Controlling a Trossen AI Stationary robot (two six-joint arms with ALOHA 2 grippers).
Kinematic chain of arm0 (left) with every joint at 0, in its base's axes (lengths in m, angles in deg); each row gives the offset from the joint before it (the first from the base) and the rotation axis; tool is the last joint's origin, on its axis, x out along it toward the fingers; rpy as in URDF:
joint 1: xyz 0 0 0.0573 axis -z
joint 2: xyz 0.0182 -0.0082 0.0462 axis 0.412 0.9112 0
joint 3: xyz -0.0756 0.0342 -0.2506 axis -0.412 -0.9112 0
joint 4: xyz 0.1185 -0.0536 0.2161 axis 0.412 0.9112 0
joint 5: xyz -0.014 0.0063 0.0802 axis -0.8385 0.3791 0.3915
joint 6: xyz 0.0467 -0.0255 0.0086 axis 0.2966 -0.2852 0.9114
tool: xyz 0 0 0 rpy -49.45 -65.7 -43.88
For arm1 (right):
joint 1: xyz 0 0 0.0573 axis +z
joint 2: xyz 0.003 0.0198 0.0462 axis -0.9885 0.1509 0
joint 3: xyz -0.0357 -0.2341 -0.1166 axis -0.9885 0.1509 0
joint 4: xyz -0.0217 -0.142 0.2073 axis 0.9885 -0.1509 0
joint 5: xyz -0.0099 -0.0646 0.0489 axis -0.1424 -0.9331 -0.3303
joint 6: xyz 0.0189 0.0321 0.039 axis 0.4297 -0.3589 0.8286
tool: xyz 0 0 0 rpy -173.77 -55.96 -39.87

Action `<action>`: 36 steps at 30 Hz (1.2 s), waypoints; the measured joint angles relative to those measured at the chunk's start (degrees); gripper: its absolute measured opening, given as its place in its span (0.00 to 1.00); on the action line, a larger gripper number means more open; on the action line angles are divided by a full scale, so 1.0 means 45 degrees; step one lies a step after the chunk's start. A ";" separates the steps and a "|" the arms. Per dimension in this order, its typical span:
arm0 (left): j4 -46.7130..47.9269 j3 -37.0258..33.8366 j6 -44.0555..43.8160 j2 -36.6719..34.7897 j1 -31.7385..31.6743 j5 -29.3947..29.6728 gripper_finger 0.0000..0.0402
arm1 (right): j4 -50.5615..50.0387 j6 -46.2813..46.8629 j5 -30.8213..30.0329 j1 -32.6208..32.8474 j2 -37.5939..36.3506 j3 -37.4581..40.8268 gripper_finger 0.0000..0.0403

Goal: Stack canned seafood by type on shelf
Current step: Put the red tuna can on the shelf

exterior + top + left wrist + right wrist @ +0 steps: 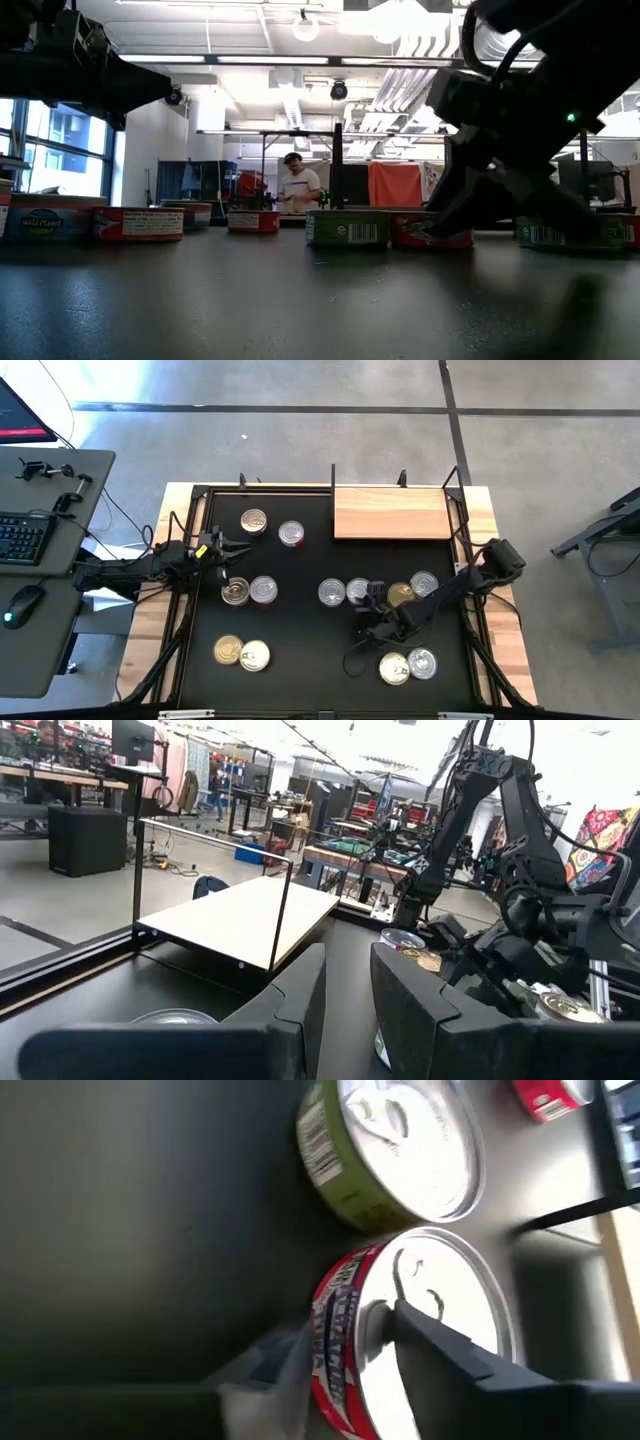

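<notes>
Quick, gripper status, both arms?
Left gripper: open, empty, above the black mat's left side.
Right gripper: fingers around a red-sided round tin with a silver lid; a firm grip cannot be told.

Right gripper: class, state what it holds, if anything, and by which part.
The right gripper is closing around a red-sided, silver-lidded can, one finger across its lid, the other blurred beside its wall. A firm hold cannot be told. The left gripper holds nothing.

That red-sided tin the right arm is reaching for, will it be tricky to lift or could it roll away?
Probably stiff: the red-sided tin looks like metal. It sits flat and low, so tipping or rolling seems unlikely. Its shiny lid may be slippery, so the right gripper, jaws open across it, likely needs the sides.
</notes>
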 joint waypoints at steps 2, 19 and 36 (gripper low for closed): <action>-0.0007 0.0000 -0.0002 0.0000 0.0000 0.0000 0.18 | -0.0057 0.0077 -0.0276 0.0019 0.0178 -0.0009 0.18; -0.0085 0.0000 0.0124 0.0000 0.0000 0.0000 0.18 | -0.4350 -0.0198 -0.0389 0.0393 0.0280 -0.2041 0.00; 0.0017 0.0000 0.0235 0.0005 0.0000 0.0000 0.18 | -0.9022 0.0482 -0.3369 -0.1132 -0.0640 -0.3507 0.00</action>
